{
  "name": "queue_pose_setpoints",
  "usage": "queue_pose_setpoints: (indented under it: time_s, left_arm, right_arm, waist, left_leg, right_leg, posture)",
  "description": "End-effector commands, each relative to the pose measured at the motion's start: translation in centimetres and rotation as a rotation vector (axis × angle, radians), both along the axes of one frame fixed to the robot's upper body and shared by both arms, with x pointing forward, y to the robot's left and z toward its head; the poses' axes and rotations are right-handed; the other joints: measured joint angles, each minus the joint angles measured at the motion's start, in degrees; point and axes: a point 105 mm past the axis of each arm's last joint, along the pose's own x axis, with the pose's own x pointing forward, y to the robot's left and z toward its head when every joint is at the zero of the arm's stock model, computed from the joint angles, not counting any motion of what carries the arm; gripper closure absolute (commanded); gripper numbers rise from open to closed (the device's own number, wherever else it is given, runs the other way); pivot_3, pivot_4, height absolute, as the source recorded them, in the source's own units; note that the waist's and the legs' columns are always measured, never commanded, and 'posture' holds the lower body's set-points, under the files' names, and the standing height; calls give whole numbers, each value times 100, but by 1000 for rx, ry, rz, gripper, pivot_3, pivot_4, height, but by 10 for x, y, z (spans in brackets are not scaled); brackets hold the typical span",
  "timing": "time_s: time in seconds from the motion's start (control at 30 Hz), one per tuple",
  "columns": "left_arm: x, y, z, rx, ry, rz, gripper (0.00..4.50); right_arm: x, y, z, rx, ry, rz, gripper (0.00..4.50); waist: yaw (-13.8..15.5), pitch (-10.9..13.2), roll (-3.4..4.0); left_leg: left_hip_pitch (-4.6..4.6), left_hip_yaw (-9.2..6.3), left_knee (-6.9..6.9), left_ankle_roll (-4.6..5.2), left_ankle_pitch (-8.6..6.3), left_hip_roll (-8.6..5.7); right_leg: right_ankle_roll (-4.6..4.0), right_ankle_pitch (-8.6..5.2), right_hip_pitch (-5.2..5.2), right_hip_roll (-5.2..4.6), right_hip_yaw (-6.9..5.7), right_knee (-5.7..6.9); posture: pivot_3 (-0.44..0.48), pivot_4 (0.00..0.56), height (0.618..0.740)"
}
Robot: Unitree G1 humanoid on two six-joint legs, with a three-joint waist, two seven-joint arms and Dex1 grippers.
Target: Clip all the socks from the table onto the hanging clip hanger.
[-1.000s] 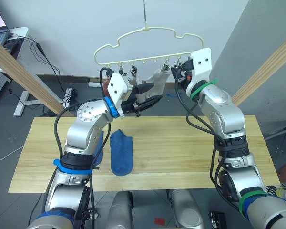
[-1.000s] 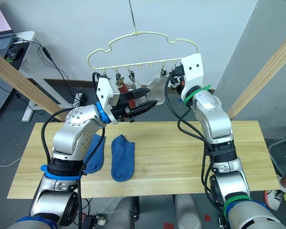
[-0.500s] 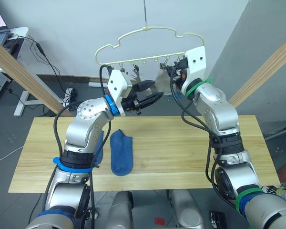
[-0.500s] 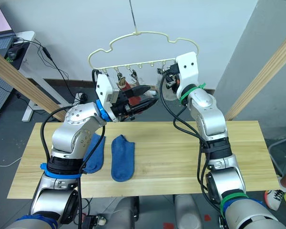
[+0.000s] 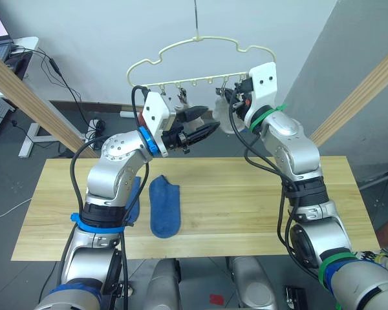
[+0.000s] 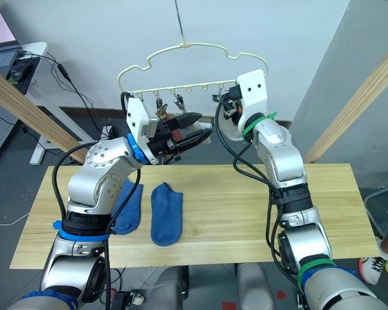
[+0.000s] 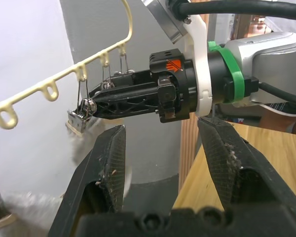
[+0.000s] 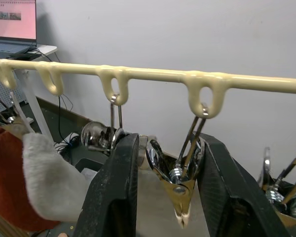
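Observation:
The pale yellow clip hanger (image 5: 200, 61) hangs above the table (image 5: 258, 200). A light grey sock (image 5: 225, 119) and a rust red sock (image 8: 5, 187) hang from its silver clips. Two blue socks lie on the table: one (image 5: 165, 205) in plain sight, the other (image 5: 133, 197) partly behind my left arm. My left gripper (image 5: 210, 118) is raised just left of the grey sock, open and empty. My right gripper (image 8: 168, 140) is up at the clip row. Its open fingers straddle an empty silver clip (image 8: 180, 197), close to its handles.
Slanted wooden frame posts rise at the left (image 5: 32, 103) and right (image 5: 362, 97) behind the table. A white desk with a laptop (image 5: 6, 48) stands far left, with cables on the floor beside it.
The grey sock that hung at my left gripper's fingers still hangs from the hanger, and that gripper has barely moved. My right gripper has shifted left along the clip row.

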Motion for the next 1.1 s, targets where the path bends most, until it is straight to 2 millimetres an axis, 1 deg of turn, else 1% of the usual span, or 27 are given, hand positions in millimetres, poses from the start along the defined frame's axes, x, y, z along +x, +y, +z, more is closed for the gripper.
queue_pose_setpoints:
  time_s: [0.03, 0.13, 0.2, 0.27, 0.3, 0.33, 0.43, 0.5, 0.53, 0.67, 0.7, 0.77, 0.87, 1.0, 1.1]
  left_arm:
    - [-7, 0, 14, -9, -58, -10, 1945]
    - [-7, 1, 12, -7, -54, -7, 1945]
    - [-8, 1, 11, -5, -50, -4, 1945]
    - [-8, 2, 9, -2, -48, 1, 1945]
    - [-8, 3, 7, 1, -46, 15, 1945]
    - [-8, 4, 6, 2, -45, 25, 1945]
    - [-5, 18, -10, 19, -23, 159, 1945]
    - [-5, 31, -30, 54, 20, 253, 1587]
    - [-8, 39, -45, 68, 65, 290, 1388]
    - [-16, 77, -102, 139, 248, 470, 166]
    - [-18, 84, -114, 164, 276, 502, 17]
    - [-22, 96, -138, 206, 339, 545, 0]
    - [-25, 106, -165, 225, 408, 591, 0]
    - [-23, 112, -196, 281, 452, 625, 0]
    - [-19, 112, -213, 311, 465, 627, 0]
  right_arm:
    - [-5, 4, 20, 16, -75, 22, 2824]
    - [-4, 5, 21, 21, -80, 24, 3425]
    - [-4, 5, 21, 23, -81, 24, 3975]
    - [-4, 5, 22, 26, -80, 25, 4326]
    - [-4, 5, 22, 28, -80, 25, 4446]
    - [-4, 5, 22, 29, -81, 25, 4447]
    - [-3, 5, 23, 35, -79, 27, 4447]
    - [-3, 5, 23, 36, -78, 28, 4447]
    - [-3, 5, 23, 37, -78, 29, 4447]
    - [-3, 5, 25, 40, -79, 35, 4447]
    - [-3, 5, 25, 40, -79, 36, 4447]
    - [-3, 5, 25, 40, -79, 40, 4447]
    - [-4, 6, 25, 38, -77, 46, 4447]
    - [-5, 7, 24, 35, -73, 50, 4447]
    - [-5, 7, 23, 33, -70, 50, 4447]
  waist:
    - [1, 0, 0]
    - [1, 0, 0]
    - [-1, 0, 0]
    - [-1, 0, 0]
    - [-2, 0, 0]
    - [-2, 0, 0]
    - [-11, 0, 0]
    - [-21, 0, 0]
    - [-31, 0, 0]
    - [-14, 1, 2]
    - [-1, 1, 2]
    - [17, 1, 2]
    - [36, 1, 2]
    - [34, 1, 2]
    - [31, 1, 2]
  left_leg:
    - [0, 0, 0, 0, 0, 0]
    - [0, 0, 0, 0, 0, 0]
    - [0, 0, 0, 0, 0, 0]
    - [0, 0, 0, 0, 0, 0]
    - [0, 0, 0, 0, 0, 0]
    - [0, 0, 0, 0, 0, 0]
    - [0, 1, 0, 0, 0, 1]
    - [1, 1, -1, 0, 0, 1]
    - [1, 2, -1, 0, 0, 2]
    - [1, 2, -2, 0, 0, 3]
    - [1, 1, -2, 1, 0, 4]
    - [1, 1, 0, 1, 0, 4]
    - [1, 1, 0, 1, 0, 4]
    - [1, 1, -1, 1, 0, 4]
    - [1, 2, -2, 1, 0, 4]
  right_leg:
    - [0, 0, 0, 0, 0, 0]
    - [0, 0, 0, 0, 1, 0]
    - [0, 0, 0, 0, 0, 0]
    - [0, 0, 0, 0, 0, 0]
    - [0, 0, 0, 0, 0, 0]
    - [0, 0, 0, 0, 0, 0]
    - [0, 0, 0, 0, 1, 0]
    - [0, 0, -1, 0, 3, 0]
    - [0, 0, -1, 0, 4, 0]
    - [-1, 0, -4, 1, 5, 4]
    - [-1, 0, -5, 1, 3, 4]
    - [-1, 1, -4, 2, 3, 6]
    - [-5, 3, -4, 1, 2, 7]
    - [-5, 4, -4, 2, 1, 7]
    - [-5, 4, -4, 2, 1, 6]
  posture:
    - [-243, 296, 740]
    - [-242, 296, 740]
    - [-242, 296, 740]
    - [-242, 296, 740]
    - [-242, 296, 740]
    - [-242, 296, 740]
    - [-242, 298, 740]
    - [-239, 299, 740]
    - [-239, 299, 740]
    - [-228, 305, 740]
    - [-228, 305, 740]
    - [-230, 307, 740]
    - [-235, 310, 740]
    - [-237, 311, 740]
    - [-244, 313, 740]
